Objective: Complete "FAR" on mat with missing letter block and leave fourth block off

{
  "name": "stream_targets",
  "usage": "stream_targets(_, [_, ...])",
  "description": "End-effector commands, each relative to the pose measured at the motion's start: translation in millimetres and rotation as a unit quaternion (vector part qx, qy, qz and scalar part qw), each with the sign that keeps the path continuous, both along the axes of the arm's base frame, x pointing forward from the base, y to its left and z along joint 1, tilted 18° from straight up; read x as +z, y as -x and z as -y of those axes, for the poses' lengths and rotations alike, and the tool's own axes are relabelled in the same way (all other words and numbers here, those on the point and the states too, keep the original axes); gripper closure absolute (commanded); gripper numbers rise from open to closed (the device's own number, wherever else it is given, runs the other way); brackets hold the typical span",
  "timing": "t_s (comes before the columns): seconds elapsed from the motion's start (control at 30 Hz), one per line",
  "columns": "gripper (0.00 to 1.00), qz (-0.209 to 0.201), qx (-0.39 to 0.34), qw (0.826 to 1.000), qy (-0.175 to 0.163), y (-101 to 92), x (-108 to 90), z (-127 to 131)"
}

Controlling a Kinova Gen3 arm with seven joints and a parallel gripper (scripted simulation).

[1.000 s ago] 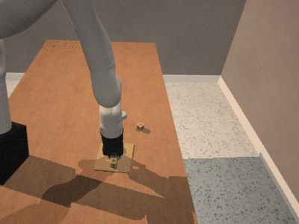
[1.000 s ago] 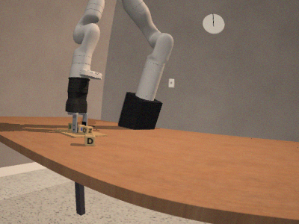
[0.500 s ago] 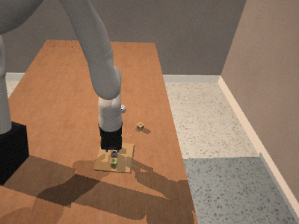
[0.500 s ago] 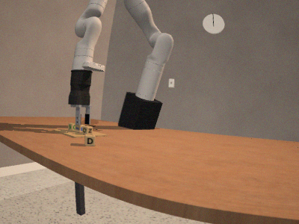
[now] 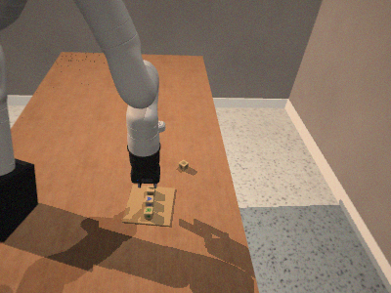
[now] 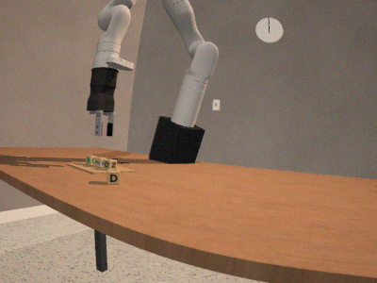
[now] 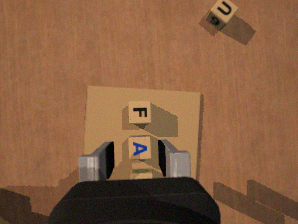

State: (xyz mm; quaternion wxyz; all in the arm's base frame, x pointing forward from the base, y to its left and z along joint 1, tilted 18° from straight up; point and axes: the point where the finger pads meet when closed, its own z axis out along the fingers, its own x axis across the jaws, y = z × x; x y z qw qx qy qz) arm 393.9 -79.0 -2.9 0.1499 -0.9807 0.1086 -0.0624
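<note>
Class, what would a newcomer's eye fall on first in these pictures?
Probably the big pale arm, reaching down over the table with its gripper open above the mat. Next, the blue A on the mat, beside the black F. Then the lone block off the mat.

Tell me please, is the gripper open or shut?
Open: its fingers stand apart, and the gripper hangs above the blocks.

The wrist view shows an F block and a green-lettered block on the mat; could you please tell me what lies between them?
The block with the blue A lies between them, as that view shows.
</note>
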Motion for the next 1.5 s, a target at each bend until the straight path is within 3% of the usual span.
stream_targets(0.0, [0.21,0.005,-0.006,1.000,0.005,-1.6,6.1,7.9])
stream_targets(0.13, [0.21,0.005,-0.006,1.000,0.005,-1.6,6.3,7.9])
stream_targets(0.17, [0.00,0.005,-0.006,1.000,0.005,-1.6,6.3,7.9])
stream_targets(0.97, [0.00,0.005,-0.006,1.000,0.005,-1.0,9.4,8.8])
stream_targets(1.27, [0.00,0.005,-0.006,1.000,0.005,3.2,33.6,15.7])
stream_targets(1.47, [0.00,0.005,-0.006,1.000,0.005,8.5,63.7,24.2])
